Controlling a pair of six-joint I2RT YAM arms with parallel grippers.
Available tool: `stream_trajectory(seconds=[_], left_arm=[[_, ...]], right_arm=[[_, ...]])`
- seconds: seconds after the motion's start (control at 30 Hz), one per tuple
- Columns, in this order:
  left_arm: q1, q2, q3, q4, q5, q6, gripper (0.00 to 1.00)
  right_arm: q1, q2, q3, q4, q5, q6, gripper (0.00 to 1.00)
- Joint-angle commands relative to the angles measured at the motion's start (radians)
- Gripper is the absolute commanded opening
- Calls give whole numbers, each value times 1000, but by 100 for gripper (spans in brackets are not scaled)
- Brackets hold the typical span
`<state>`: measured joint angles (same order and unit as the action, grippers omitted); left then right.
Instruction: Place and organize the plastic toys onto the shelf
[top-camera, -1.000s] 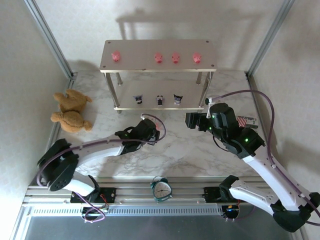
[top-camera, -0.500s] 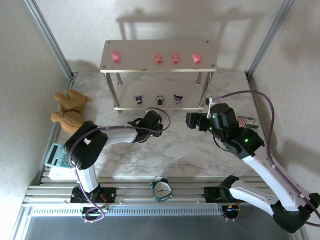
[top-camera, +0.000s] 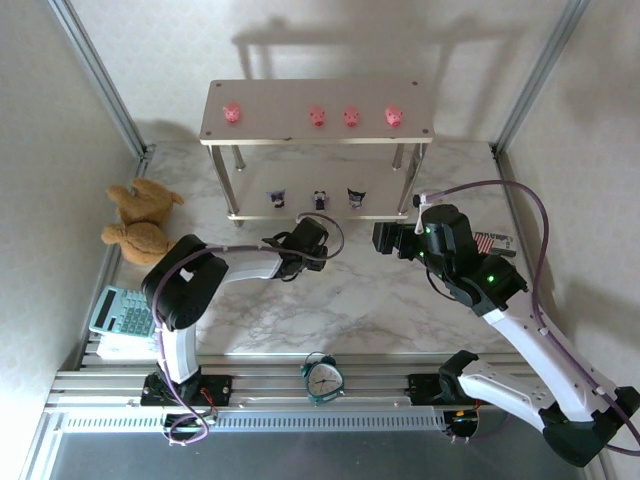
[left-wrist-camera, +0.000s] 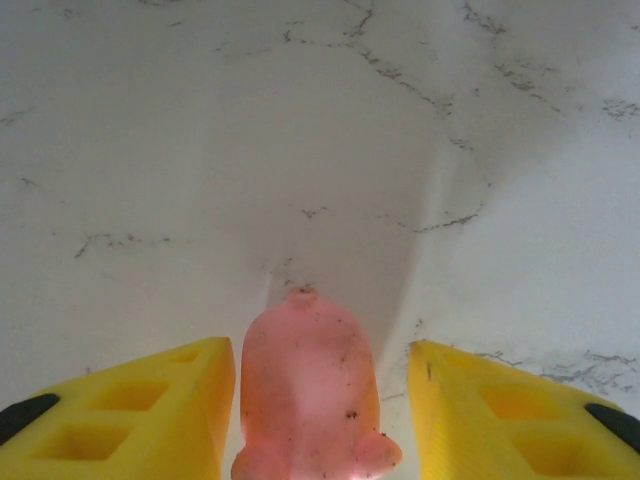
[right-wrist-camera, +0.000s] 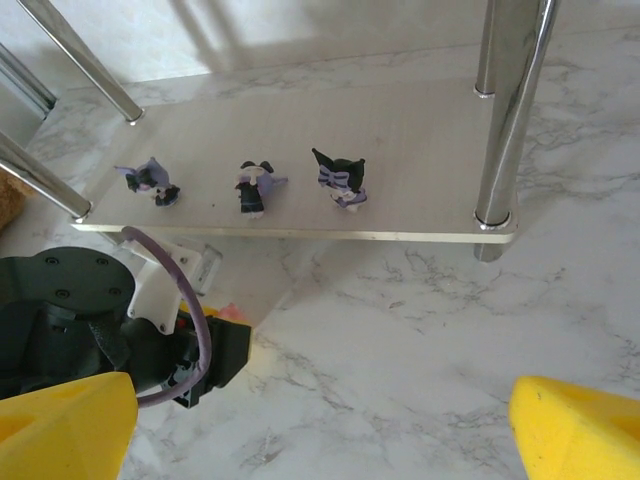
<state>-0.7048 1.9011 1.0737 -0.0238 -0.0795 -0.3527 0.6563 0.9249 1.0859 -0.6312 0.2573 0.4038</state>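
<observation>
1. Fifth pig (left-wrist-camera: 308, 390): pink, speckled with dark marks, on the marble desk (top-camera: 370, 300) just before the front edge of the shelf's lower board, near its middle.

2. Left gripper (left-wrist-camera: 315, 405): I have it low over the desk with that pig between its yellow fingers (left-wrist-camera: 130, 410). The jaws stand half wide. One finger is right beside the pig, and I see a clear gap at the other, so there is no grip.

3. Shelf (top-camera: 420, 95): two boards on metal legs, at the desk's far edge.

4. Four pigs (top-camera: 232, 112) (top-camera: 318, 117) (top-camera: 351, 116) (top-camera: 393, 116): in a row on the top board, one toward the left end and three toward the right.

5. Three purple figures (right-wrist-camera: 152, 180) (right-wrist-camera: 253, 187) (right-wrist-camera: 340, 178): upright in a row along the front part of the lower board.

6. Right gripper (top-camera: 385, 240): I hold it above the desk before the shelf's right front leg, jaws wide and holding nothing.

7. Bear (top-camera: 140, 222): brown, at the desk's left edge.

8. Calculator (top-camera: 122, 312): near-left corner.

9. Clock (top-camera: 322, 377): teal, at the middle of the near edge, between the arm bases.
</observation>
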Motion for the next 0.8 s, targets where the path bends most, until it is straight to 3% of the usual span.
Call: stream_trajectory(seconds=[0.0,0.2,0.37,0.5,0.77], left_arm=[[10,21,48,-34,-22,33,44],[30,41,65,-54,45,56,23],[37,49,46,-55,65,59,21],[39,41,31,-45,79,61,8],[39,-40,14,-64,72,77,4]], right_arm=[[-10,-4,-13,21,-13,-21,96],[-16,-10,-18,19,-11,-17,96],[-19,-16,-24,21,-10,-14,97],[-20,-21,-25,22,-9,-14,97],[-21,-32,-27,16,5,-14,97]])
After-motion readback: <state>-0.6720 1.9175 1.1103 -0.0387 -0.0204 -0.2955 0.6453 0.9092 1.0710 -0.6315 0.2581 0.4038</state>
